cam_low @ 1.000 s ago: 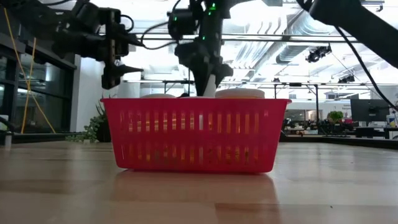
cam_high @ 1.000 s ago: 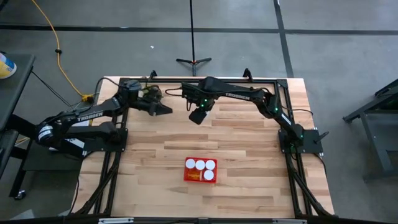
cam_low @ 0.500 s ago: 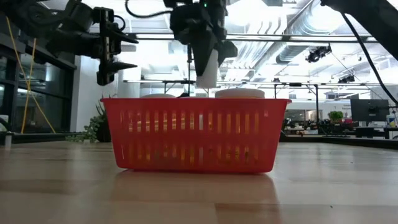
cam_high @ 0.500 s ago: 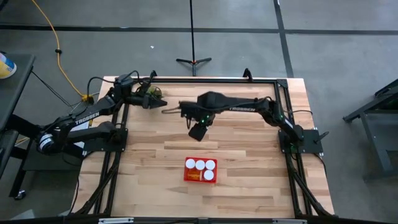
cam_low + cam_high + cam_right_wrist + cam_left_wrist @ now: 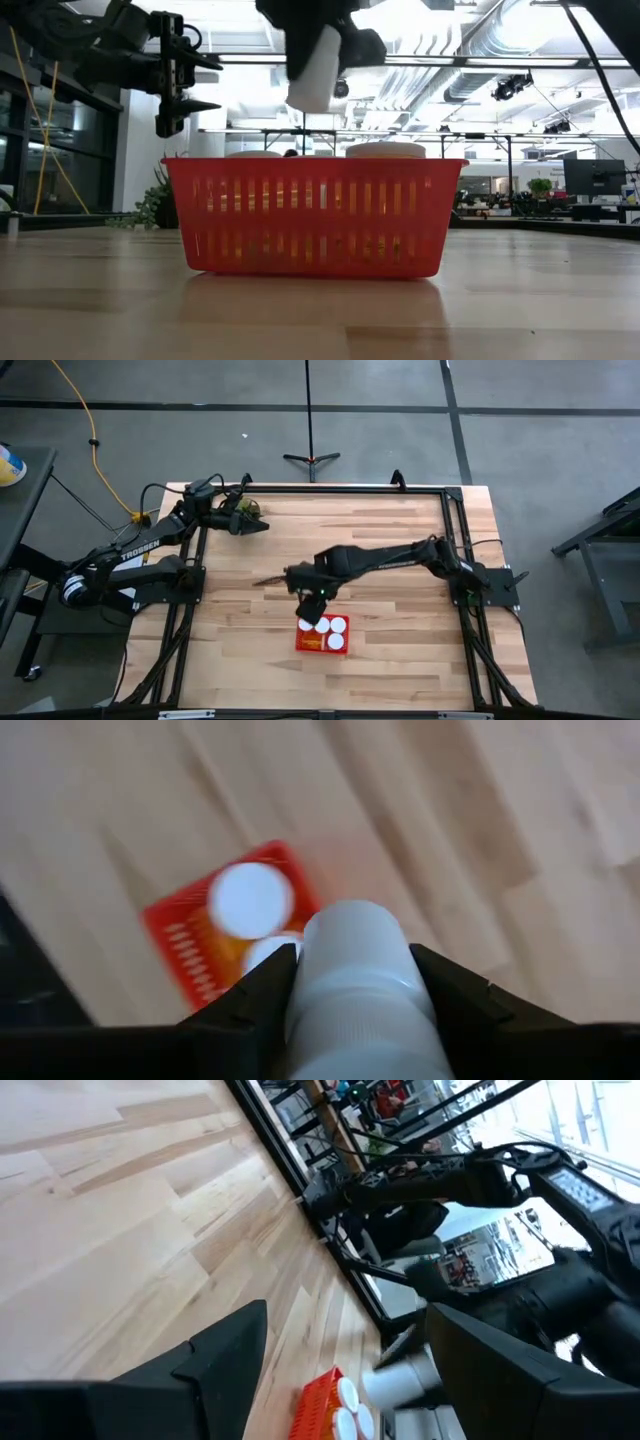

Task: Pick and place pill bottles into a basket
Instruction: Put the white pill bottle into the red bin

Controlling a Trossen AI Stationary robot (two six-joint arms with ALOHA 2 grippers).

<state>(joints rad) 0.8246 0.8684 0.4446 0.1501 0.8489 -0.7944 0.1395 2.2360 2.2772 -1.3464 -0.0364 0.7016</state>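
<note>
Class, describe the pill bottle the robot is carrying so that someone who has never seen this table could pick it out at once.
Start at the red basket near the front middle of the wooden table. Just above its rim hangs the right gripper, its fingers shut on a whitish pill bottle. The other bottles sit inside the basket showing mostly round white caps; this one alone is held in the air.

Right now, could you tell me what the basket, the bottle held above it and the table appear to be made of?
The basket looks like moulded red plastic: thin slotted walls that light passes through. The bottle in the right end effector seems whitish plastic, smooth and matte, though its label side is hidden. The table looks like butcher-block wood: light joined strips with visible grain and a soft sheen.
</note>
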